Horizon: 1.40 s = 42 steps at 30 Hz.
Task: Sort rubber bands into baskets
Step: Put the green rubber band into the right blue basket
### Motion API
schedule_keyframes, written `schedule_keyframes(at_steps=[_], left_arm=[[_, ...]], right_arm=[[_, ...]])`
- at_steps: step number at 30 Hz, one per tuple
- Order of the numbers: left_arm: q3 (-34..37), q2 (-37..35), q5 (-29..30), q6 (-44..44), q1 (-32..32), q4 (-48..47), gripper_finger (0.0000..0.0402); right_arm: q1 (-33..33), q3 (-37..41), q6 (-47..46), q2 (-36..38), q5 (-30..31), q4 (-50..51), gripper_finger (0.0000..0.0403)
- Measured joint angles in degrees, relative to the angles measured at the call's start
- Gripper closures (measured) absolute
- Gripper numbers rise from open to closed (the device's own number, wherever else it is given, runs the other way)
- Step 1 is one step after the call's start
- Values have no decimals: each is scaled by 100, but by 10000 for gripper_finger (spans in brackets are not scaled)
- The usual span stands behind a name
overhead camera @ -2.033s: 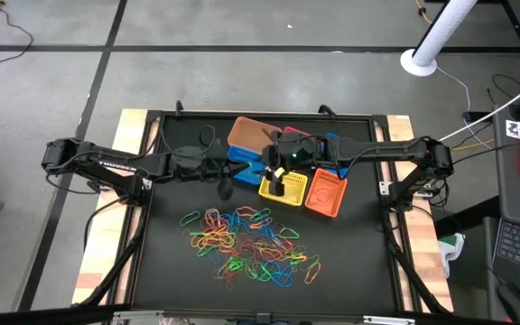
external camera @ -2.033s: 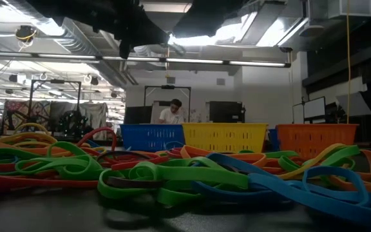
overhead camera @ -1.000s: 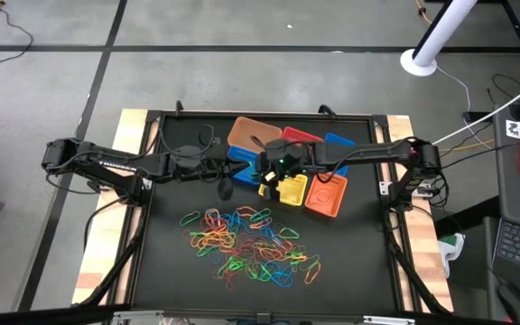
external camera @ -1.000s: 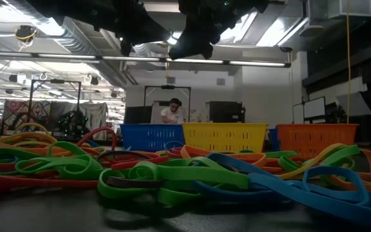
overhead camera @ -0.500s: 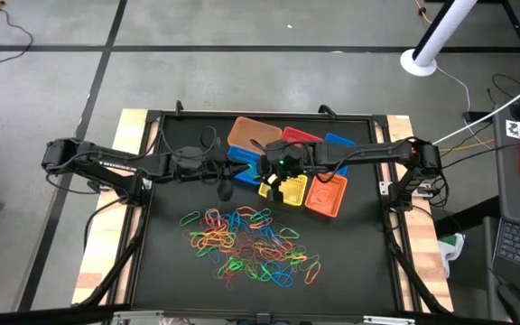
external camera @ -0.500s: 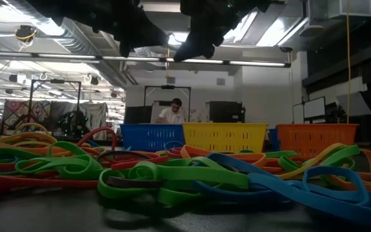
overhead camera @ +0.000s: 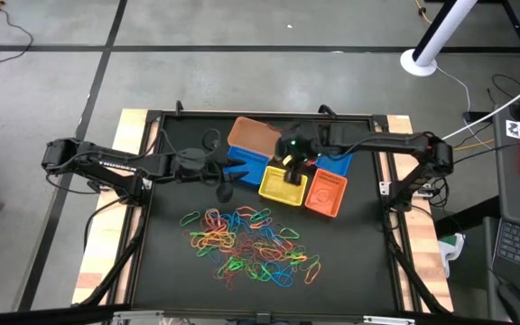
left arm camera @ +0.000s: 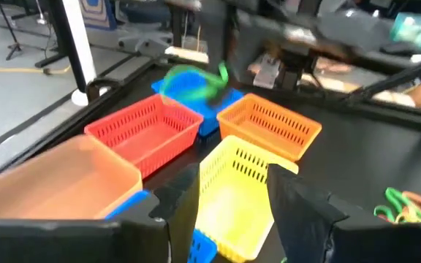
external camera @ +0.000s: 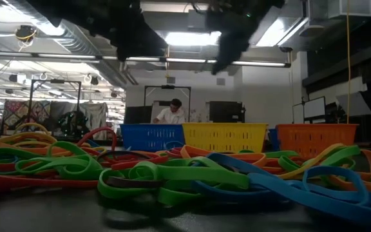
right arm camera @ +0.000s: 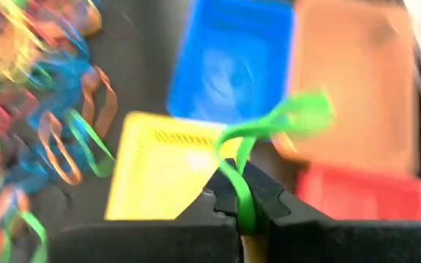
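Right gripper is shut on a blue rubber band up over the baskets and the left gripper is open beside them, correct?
Not quite: the band is green, not blue. The right wrist view shows the right gripper shut on a green rubber band above the baskets. The rest holds: the left gripper is open beside them.

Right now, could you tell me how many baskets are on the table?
6, clustered far-centre: tan-orange basket, blue basket, yellow basket, orange basket, second blue basket, and red basket, hidden under the right arm from above.
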<state>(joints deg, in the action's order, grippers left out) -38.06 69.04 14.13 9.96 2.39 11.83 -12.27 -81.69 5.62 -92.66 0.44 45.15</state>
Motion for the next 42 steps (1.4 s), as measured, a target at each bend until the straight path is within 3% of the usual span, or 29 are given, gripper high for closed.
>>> schedule_keyframes(at_steps=[7, 11, 19, 29, 34, 42], left_arm=[[-2, 0, -2, 440, -27, -632, 246], [0, 0, -2, 725, -117, -1106, 245], [0, 0, -7, 1198, -444, -2116, 245], [0, 0, -7, 2013, -890, -3327, 244], [0, 0, -7, 2168, -1010, -3480, 244], [0, -14, -154, 2307, -1069, -3810, 244]], right_arm=[[-975, 2, 123, 48, 403, 2109, 401], [-1543, 4, 225, 2, 493, 2806, 400], [-2267, 4, 221, 8, 82, 2999, 400], [-2378, 4, 221, 7, 42, 3438, 398], [-2376, 4, 221, -14, 40, 3808, 362], [-2376, 2, 221, -18, 42, 3602, 285]])
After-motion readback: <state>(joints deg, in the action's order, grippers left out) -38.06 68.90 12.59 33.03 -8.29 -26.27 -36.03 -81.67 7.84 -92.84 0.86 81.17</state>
